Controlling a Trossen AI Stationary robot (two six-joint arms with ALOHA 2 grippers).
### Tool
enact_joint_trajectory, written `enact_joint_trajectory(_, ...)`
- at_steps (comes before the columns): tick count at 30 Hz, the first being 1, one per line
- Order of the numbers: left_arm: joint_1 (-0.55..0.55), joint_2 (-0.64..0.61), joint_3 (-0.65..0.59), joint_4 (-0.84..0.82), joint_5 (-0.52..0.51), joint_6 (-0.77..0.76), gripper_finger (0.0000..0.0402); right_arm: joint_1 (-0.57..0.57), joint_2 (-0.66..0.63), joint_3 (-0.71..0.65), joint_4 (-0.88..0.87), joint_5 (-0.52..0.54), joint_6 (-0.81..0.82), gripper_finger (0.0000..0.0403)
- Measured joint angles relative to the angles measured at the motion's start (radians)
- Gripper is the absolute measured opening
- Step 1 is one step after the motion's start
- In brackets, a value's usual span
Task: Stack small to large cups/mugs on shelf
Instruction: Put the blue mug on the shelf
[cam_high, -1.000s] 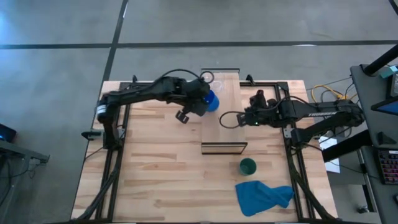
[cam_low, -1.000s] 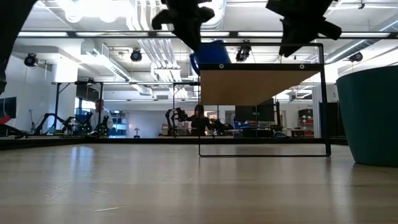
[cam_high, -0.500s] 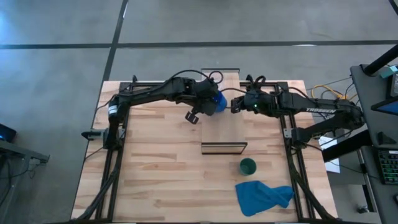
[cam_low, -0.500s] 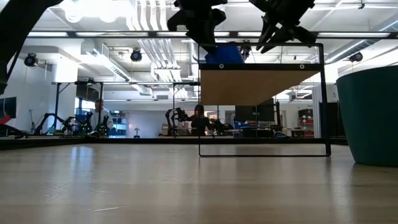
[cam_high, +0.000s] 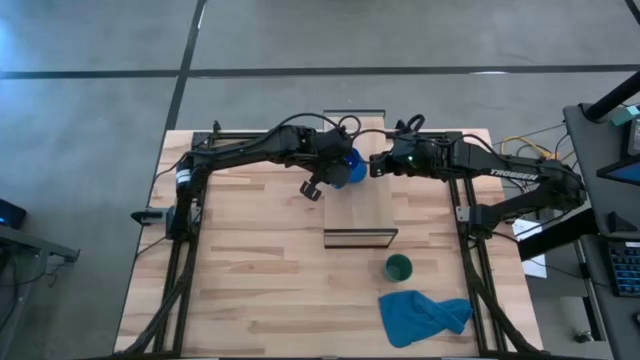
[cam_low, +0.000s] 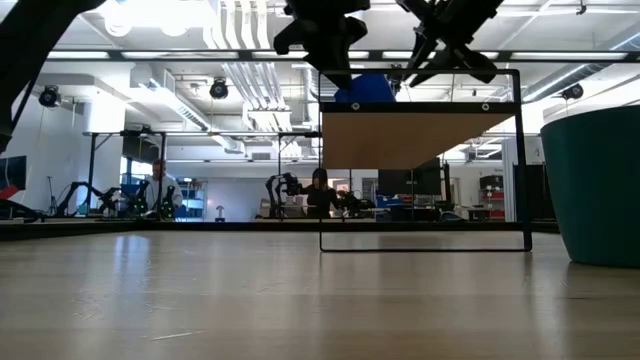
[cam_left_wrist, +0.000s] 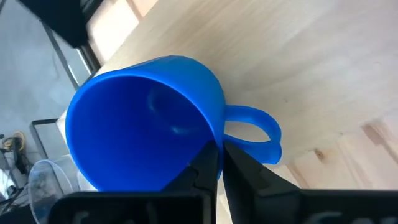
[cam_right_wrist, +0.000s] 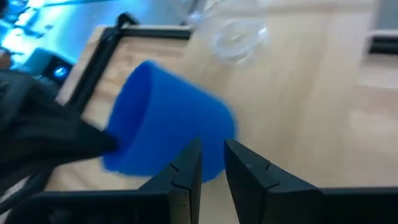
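The bright blue mug (cam_high: 347, 168) hangs tilted in my left gripper (cam_left_wrist: 216, 163), just above the left edge of the light-wood shelf (cam_high: 362, 205). Its mouth faces the left wrist camera and its handle (cam_left_wrist: 255, 134) sticks out sideways. In the low view the mug (cam_low: 365, 88) sits right at the shelf's top. My right gripper (cam_right_wrist: 212, 163) stands level, close to the mug's base side (cam_right_wrist: 168, 134), with its fingers narrowly open. The clear cup (cam_right_wrist: 236, 34) stands on the shelf's far end. The dark green cup (cam_high: 399, 267) stands on the tabletop, near the shelf's near end. My left gripper pinches the mug's wall at the rim, right beside the handle (cam_left_wrist: 216, 142), with one finger inside the mug and one outside. The mug is tilted with its mouth toward the wrist. I cannot tell whether its underside touches the shelf.
A crumpled blue cloth (cam_high: 425, 315) lies near the table's near right corner, beside the green cup. Dark frame rails (cam_high: 190, 230) run along both sides of the table. Bare tabletop (cam_high: 260, 270) lies left of the shelf.
My left gripper has carried the mug a little toward the table's right, over the shelf's edge. My right gripper has swung from beside the shelf's middle toward the far edge and left, up close to the mug, turning as it went.
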Motion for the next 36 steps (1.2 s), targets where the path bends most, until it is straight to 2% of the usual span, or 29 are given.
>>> enact_joint_trajectory(17, 0.0, 0.002, -0.003, 0.027, -0.005, -0.001, 0.0, -0.003, 0.107, 0.0, 0.008, 0.009, -0.017, 0.0063)
enact_joint_trajectory(23, 0.001, 0.002, -0.005, 0.045, -0.07, -0.001, 0.0, -0.003, 0.111, 0.0, 0.007, 0.005, -0.017, 0.0063)
enact_joint_trajectory(36, 0.001, 0.002, -0.011, 0.061, -0.072, -0.003, 0.0, -0.005, 0.109, 0.0, 0.009, 0.019, -0.011, 0.0063)
